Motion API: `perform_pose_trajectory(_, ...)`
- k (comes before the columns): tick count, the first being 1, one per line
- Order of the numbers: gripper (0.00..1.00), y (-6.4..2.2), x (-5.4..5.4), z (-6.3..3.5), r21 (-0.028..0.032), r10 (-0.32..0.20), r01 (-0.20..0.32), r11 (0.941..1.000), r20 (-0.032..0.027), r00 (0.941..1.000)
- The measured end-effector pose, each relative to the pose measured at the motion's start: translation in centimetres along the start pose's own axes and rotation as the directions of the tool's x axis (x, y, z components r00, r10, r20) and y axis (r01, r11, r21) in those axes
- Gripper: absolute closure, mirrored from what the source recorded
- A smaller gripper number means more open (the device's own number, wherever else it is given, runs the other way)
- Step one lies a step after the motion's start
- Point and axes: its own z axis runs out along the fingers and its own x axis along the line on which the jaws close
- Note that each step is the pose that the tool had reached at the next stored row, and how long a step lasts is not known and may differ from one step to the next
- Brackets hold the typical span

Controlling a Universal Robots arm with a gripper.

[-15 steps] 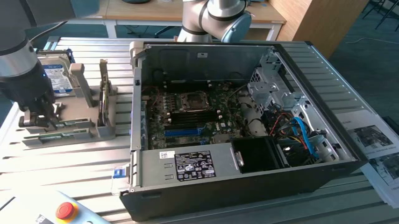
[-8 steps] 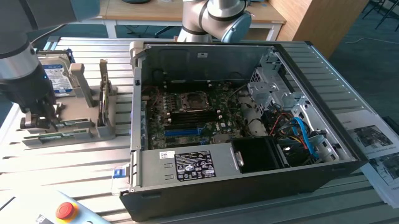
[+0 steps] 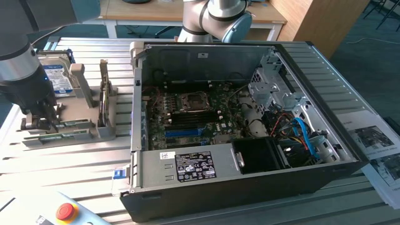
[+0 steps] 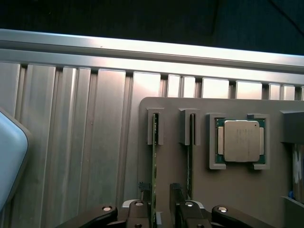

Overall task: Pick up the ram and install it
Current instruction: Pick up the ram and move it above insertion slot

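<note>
The gripper [image 4: 160, 194] hangs low over the grey holder [image 4: 175, 107]. Its two fingers [image 4: 142, 200] are spread apart, one on each side of the ram [image 4: 154, 156]. The ram stands on its thin edge in a narrow slot of the holder, so both flat faces are free for the fingers. I judge that they do not yet pinch it. Just outside one finger stands a second green stick [image 4: 190, 161], kept in its own slot the same way. Beyond it a processor [image 4: 239, 141] lies flat in a recess. The count is two sticks and one processor. In the exterior view the one open case [image 3: 250, 187] lies well apart from the fingers, and its black slots beside the processor socket face up, probably to receive the ram.
</note>
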Motion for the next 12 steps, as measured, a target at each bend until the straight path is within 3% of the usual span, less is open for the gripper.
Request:
perform_pose_trajectory(5, 0.7, -0.05, 0.01, 0.02, 0.0003, 0.0, 0.0, 1.0, 0.0002, 1.0)
perform_pose_trajectory(12, 0.7, -0.89, 0.15, -0.04, -0.002, 0.0, 0.0, 1.0, 0.0001, 1.0)
